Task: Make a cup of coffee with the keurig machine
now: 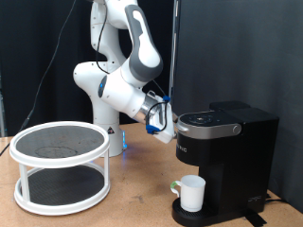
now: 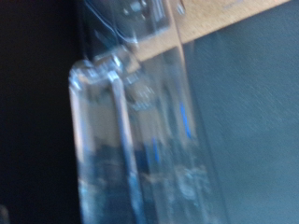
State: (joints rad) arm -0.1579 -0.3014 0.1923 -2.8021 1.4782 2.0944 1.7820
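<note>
The keurig machine (image 1: 227, 147) stands at the exterior view's right, black and boxy, with its lid down and a silver-ringed top panel (image 1: 208, 121). The cup (image 1: 193, 193), a small white mug with a handle, stands on the drip tray under the spout. My gripper (image 1: 163, 117) hangs just to the exterior view's left of the machine's top, close to the lid's edge, with nothing visibly between its fingers. The wrist view is blurred: a bluish see-through shape (image 2: 131, 140) fills its middle, with black on one side and a grey surface on the other.
A white two-tier round rack (image 1: 59, 165) with dark mesh shelves stands on the wooden table (image 1: 133, 203) at the exterior view's left. The arm's white base (image 1: 99, 99) rises behind it. A black curtain hangs behind.
</note>
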